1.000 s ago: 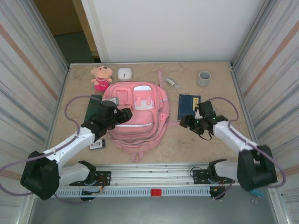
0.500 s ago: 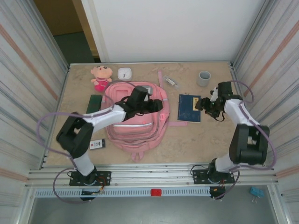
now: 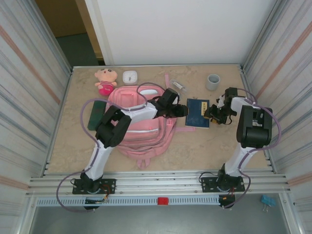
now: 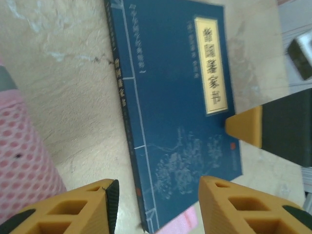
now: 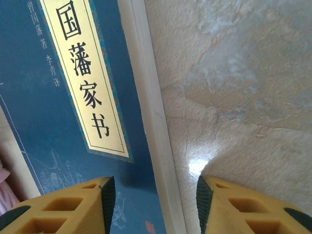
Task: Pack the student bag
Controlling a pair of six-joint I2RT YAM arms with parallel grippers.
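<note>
The student bag (image 3: 141,124), a big pink backpack, lies flat mid-table; its pink mesh (image 4: 24,151) shows at the left of the left wrist view. To its right lies a blue book (image 3: 197,112) with a cream title label (image 4: 210,73). My left gripper (image 3: 183,111) reaches across the bag and hangs open over the book's spine edge (image 4: 158,200). My right gripper (image 3: 213,113) is open too, its jaws straddling the book's white page edge (image 5: 153,195). One right fingertip (image 4: 246,127) shows over the cover in the left wrist view.
Along the back stand a pink plush doll (image 3: 105,80), a small white box (image 3: 130,76), a clear tube (image 3: 179,86) and a grey cup (image 3: 212,82). A dark green notebook (image 3: 96,113) lies left of the bag. Ribbed walls flank the table.
My left arm swung from the bag's left side across it to the book's left edge. My right gripper came in to the book's right edge and its jaws narrowed.
</note>
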